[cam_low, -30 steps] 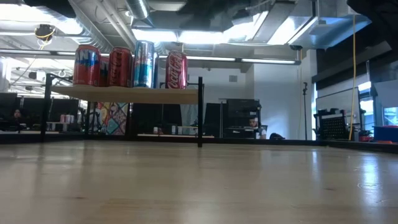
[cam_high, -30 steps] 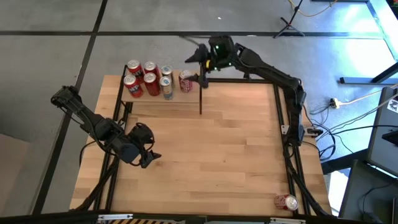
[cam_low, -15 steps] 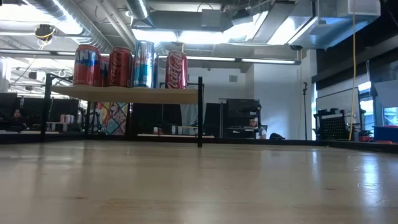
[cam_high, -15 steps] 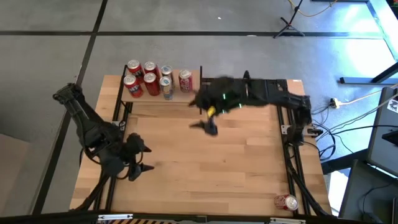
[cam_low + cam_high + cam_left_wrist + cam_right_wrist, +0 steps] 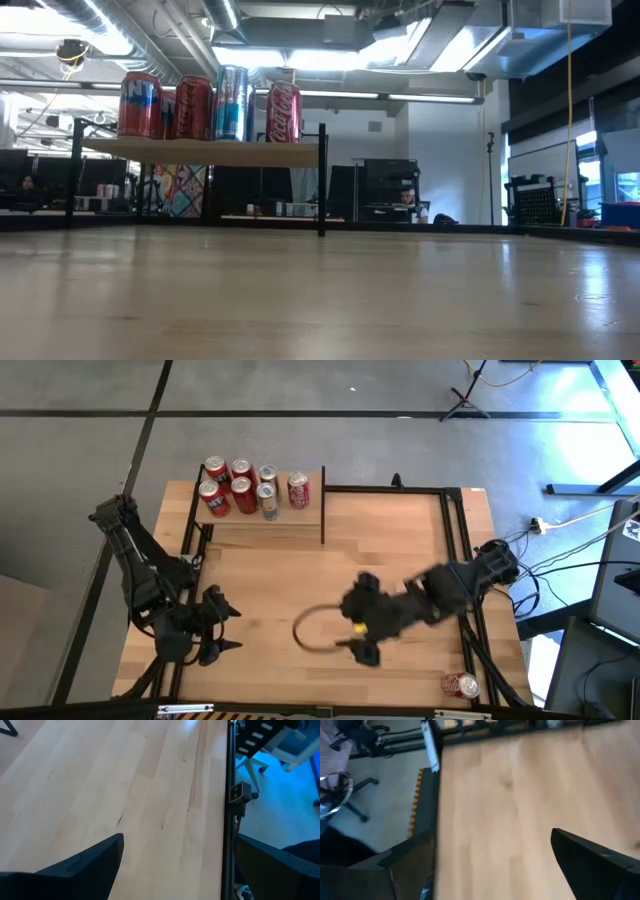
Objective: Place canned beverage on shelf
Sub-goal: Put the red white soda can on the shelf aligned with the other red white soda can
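The shelf (image 5: 295,518) stands at the table's far left on thin black posts, and several upright cans (image 5: 240,485) stand on its board (image 5: 200,150). One more red and white can (image 5: 460,684) stands upright near the table's near right corner. My right gripper (image 5: 350,637) hovers open over the table's near middle, left of that can, with only bare wood between its fingers (image 5: 492,834). My left gripper (image 5: 226,628) is open above the table's near left part, nothing between its fingers (image 5: 178,840). Neither gripper shows in the low view.
A black frame rail (image 5: 455,550) runs along the table's right side and another along the far edge (image 5: 390,488). The wide stretch of tabletop (image 5: 300,575) between the shelf and the grippers holds nothing. The room behind the table shows desks and screens (image 5: 385,195).
My right gripper has swung fast from beside the shelf's right end, across the middle of the table, toward the near edge, staying open. My left gripper has drifted toward the table's near left and turned somewhat. The cans have not moved.
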`<state>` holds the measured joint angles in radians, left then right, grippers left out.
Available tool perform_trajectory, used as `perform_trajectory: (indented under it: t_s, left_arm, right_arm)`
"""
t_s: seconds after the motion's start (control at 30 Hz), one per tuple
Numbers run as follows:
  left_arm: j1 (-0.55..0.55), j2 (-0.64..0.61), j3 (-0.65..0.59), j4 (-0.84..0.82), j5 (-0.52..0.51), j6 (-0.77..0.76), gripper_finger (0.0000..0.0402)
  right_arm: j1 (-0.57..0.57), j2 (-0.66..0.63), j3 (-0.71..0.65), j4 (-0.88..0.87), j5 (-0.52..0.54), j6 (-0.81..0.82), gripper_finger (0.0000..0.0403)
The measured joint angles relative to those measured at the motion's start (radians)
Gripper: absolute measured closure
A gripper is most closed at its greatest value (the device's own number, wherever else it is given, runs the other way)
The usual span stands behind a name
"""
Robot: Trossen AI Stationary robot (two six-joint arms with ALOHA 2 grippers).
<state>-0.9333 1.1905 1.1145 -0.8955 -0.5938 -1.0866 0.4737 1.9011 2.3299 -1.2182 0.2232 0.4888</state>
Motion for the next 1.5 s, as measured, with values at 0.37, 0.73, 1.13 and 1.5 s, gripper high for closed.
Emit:
perform_trajectory:
  t_s: [0.37,0.73,1.13,1.5]
  left_arm:
    - [-0.004,0.020,0.000,0.000,0.000,0.025,0.0041]
    - [-0.004,0.020,0.000,0.015,-0.024,0.026,0.0041]
    - [-0.004,0.020,0.000,0.018,-0.085,0.047,0.0041]
    - [-0.004,0.020,0.000,0.018,-0.085,0.046,0.0041]
  right_arm:
    - [0.264,0.000,-0.209,-0.140,-0.018,0.502,0.0024]
    - [0.431,-0.026,-0.433,-0.320,-0.259,0.814,0.0024]
    - [0.542,-0.259,-0.707,-0.329,-0.405,1.171,0.0024]
    - [0.554,-0.313,-0.840,-0.159,-0.491,1.328,0.0024]
